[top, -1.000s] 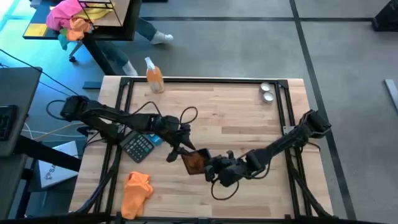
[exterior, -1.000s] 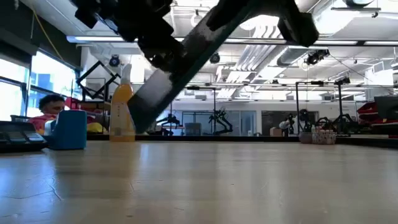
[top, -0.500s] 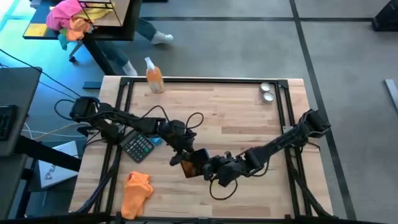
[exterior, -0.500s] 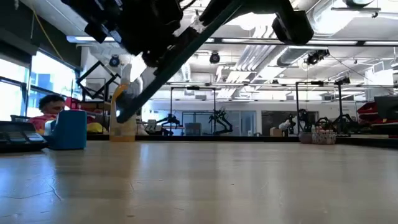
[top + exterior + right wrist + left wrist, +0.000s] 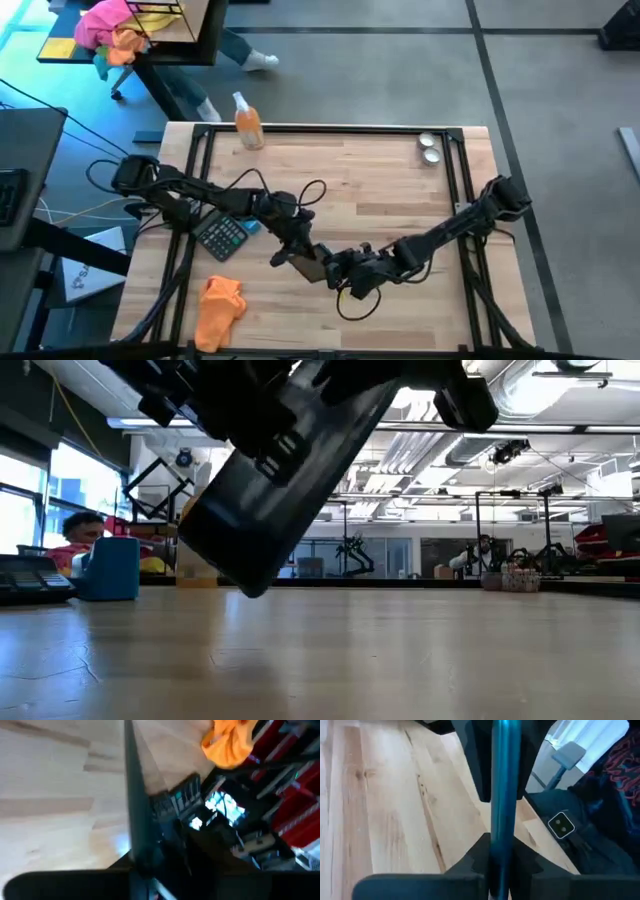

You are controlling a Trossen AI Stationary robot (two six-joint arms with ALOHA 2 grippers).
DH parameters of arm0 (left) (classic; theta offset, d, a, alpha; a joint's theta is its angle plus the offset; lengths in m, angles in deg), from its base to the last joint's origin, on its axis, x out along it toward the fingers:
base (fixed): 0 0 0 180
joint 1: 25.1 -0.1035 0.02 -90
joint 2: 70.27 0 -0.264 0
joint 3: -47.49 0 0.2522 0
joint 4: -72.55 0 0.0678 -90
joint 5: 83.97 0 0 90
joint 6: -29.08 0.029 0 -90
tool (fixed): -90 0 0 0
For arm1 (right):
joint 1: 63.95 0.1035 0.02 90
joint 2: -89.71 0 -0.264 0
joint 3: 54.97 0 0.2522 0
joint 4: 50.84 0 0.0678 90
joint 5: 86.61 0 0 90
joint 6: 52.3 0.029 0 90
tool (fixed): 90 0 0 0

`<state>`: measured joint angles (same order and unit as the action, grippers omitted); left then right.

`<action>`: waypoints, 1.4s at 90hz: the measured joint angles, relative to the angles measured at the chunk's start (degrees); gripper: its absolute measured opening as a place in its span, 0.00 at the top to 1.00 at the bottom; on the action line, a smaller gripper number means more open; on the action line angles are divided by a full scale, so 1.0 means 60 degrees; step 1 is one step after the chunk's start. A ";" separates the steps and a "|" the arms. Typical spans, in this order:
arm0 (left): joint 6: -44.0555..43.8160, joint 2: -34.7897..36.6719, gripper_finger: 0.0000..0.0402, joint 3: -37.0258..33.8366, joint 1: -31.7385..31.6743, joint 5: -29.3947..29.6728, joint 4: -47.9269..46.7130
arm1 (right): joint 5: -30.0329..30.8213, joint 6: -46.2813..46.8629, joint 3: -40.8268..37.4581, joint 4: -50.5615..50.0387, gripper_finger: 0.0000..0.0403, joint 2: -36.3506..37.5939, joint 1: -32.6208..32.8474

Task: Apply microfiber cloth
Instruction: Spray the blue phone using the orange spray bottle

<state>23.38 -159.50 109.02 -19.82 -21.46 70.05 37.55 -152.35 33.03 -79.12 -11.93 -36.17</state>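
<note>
We see bright, even light on the wooden table point(image 5: 380, 180) from above. Long ceiling lamps point(image 5: 560, 425) glow white behind it. Daylight comes through a window point(image 5: 70, 480) beside the table. The dark slab point(image 5: 280, 480) close to the low camera looks fuzzy. Both wrist pictures are blurry near their fingers.

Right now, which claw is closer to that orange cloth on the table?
Left. The left claw is up and to the right of the microfiber cloth; the right claw is farther right, past the left one.
</note>
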 joint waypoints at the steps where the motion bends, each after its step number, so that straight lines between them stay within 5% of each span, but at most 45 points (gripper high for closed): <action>1: -0.0024 0.0012 0.95 -0.0002 -0.0002 -0.0027 -0.0022 | 0.0032 0.0022 0.0000 0.0002 0.78 0.0019 -0.0001; 36: 0.0551 0.2653 0.98 -0.0007 0.0073 0.0573 -0.2025 | 0.1013 0.2374 0.0000 -0.0091 0.67 0.1894 0.0257; 63: 0.1429 0.4787 0.98 -0.0007 0.0157 0.3931 -0.2389 | 0.0987 1.2474 0.0000 -0.0228 0.67 0.3908 -0.0359; 82: 0.2051 0.5077 0.98 -0.0007 0.0196 0.5746 -0.1055 | -0.1187 1.6034 0.0000 0.1076 0.67 0.4313 -0.1532; 106: 0.2248 0.4721 0.98 -0.0004 0.0200 0.5851 0.0360 | -0.2754 1.6301 0.0000 0.3373 0.67 0.3758 -0.2565; 126: 0.2239 0.4672 0.98 -0.0004 0.0200 0.5849 0.0370 | -0.3396 1.6624 -0.0007 0.3453 0.67 0.3192 -0.3075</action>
<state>36.82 -131.46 109.00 -18.62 13.64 72.27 17.17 -52.60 32.98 -58.40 7.22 -54.62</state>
